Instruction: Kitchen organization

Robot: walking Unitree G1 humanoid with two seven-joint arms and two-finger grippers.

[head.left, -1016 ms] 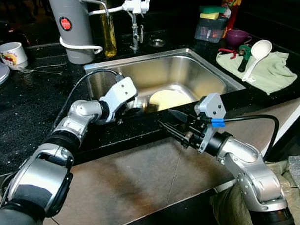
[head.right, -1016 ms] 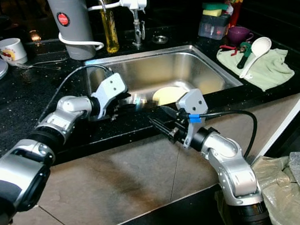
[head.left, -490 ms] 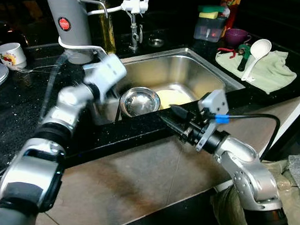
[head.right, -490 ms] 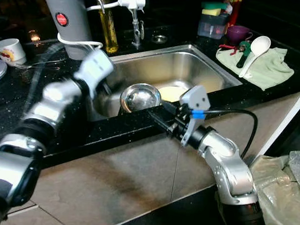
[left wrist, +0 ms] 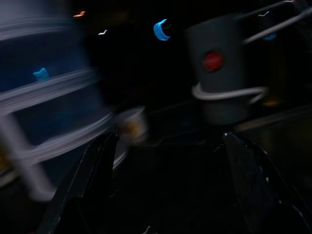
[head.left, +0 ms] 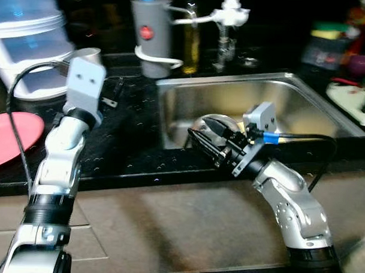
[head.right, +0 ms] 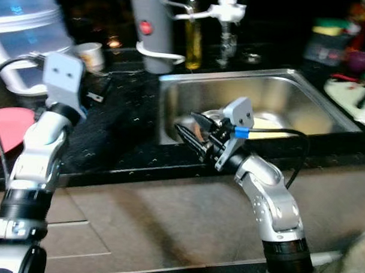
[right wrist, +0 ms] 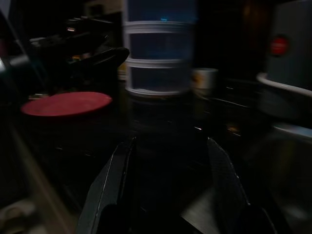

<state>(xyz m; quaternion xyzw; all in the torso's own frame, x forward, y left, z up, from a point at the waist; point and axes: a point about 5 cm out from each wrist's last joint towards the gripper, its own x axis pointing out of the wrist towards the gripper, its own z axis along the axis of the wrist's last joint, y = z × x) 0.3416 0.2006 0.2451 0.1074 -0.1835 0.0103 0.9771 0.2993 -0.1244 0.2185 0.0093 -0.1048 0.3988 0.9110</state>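
A steel bowl [head.left: 214,123] sits tilted in the front left of the steel sink [head.left: 304,84]. My right gripper [head.right: 184,121] hovers over the sink's front rim just in front of the bowl, open, with nothing between its fingers [right wrist: 114,175]. My left arm [head.left: 62,144] is raised over the black counter [head.left: 128,146] left of the sink. In the left wrist view my left gripper [left wrist: 168,141] is open and empty, facing a white mug [left wrist: 130,124] and a grey jug [left wrist: 222,73].
A red plate [head.left: 11,136] lies on the counter's far left, with stacked translucent containers [head.left: 27,41] behind it. The tap [head.left: 225,18] and an oil bottle [head.left: 190,44] stand behind the sink. A green cloth [head.left: 355,97] lies at the far right.
The whole view has swung left. My left gripper has come up out of the sink, away from the bowl, and out over the counter. My right gripper has stayed open at the sink's front rim.
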